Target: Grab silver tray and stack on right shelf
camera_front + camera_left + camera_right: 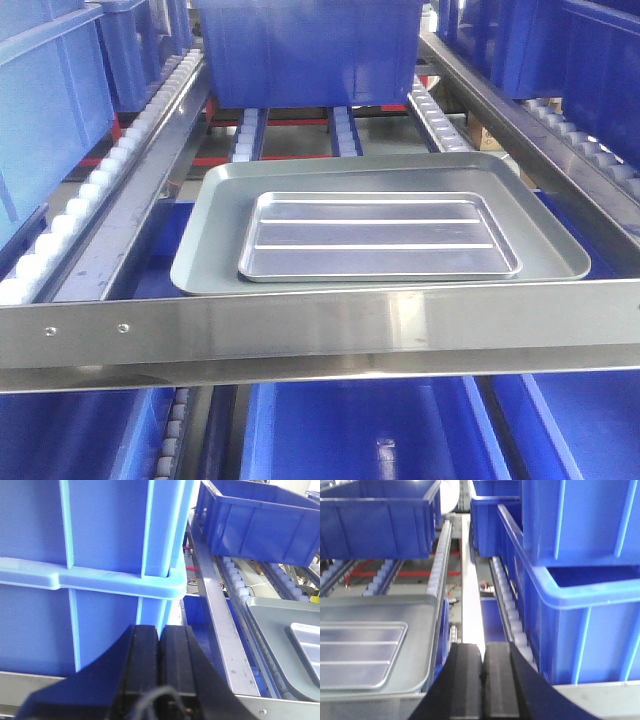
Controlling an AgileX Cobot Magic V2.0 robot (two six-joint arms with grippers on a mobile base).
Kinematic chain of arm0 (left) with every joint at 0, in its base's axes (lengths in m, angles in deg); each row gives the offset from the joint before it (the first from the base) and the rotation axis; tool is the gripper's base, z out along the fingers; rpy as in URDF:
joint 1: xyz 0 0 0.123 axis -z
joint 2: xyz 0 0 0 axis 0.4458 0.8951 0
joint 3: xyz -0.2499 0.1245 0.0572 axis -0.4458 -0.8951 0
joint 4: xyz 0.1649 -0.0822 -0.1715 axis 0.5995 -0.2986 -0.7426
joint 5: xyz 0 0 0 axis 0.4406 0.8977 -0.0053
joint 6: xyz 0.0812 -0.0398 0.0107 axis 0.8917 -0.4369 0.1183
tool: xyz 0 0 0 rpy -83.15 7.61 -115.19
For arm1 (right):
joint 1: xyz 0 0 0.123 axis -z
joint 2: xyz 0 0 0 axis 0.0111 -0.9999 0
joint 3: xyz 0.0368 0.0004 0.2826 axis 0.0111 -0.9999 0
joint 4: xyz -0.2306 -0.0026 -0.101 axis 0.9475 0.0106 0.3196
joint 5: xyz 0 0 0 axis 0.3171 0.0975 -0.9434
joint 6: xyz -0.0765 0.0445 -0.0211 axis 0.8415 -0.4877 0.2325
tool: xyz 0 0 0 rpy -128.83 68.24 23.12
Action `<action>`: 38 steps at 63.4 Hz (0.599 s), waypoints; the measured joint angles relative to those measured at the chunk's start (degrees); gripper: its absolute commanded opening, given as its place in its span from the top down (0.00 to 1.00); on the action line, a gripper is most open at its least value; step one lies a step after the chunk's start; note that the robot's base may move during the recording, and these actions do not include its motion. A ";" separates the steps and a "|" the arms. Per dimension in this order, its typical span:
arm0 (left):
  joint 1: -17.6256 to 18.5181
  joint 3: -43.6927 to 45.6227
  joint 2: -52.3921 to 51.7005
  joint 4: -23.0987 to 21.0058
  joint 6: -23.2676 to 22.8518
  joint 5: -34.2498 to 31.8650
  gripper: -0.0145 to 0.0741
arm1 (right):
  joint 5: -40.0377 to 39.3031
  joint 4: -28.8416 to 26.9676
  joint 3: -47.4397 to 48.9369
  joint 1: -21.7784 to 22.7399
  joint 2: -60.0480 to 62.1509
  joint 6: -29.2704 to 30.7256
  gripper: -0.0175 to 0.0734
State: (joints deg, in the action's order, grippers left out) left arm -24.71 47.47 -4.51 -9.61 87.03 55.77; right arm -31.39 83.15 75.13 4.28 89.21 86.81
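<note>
Behind the front bar (320, 330), the silver tray (378, 236) is not yet grasped; both grippers (159, 645) (482, 665) are closed empty.

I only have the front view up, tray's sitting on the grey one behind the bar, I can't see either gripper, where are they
Observer: The left gripper shows only in its wrist view, jaws pressed together with nothing between them, facing a blue bin left of the rack.
Operator: And the right one?
Observer: The right gripper is shut and empty too, pointing down a steel rail that runs along the right of the trays.
Operator: Anything beside it?
Observer: Stacked blue bins stand just right of that rail, on the far side from the silver tray.
Operator: Is the tray touched?
Observer: No. It lies flat inside the grey tray, apart from both grippers.
</note>
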 measured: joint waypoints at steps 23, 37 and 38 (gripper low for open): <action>0.00 -0.10 0.00 0.00 0.00 -0.09 0.95 | 5.10 -0.25 0.00 0.18 1.05 1.68 0.74; 0.00 -0.10 0.00 0.00 0.00 -0.09 0.95 | 5.04 -0.25 0.00 0.18 1.05 1.72 0.74; 0.00 -0.10 0.00 0.00 0.00 -0.09 0.95 | 5.04 -0.25 0.00 0.18 1.05 1.72 0.74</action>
State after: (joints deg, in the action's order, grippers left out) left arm -24.71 47.37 -4.51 -9.61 87.03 55.68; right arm -26.34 82.90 75.13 4.46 90.25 88.53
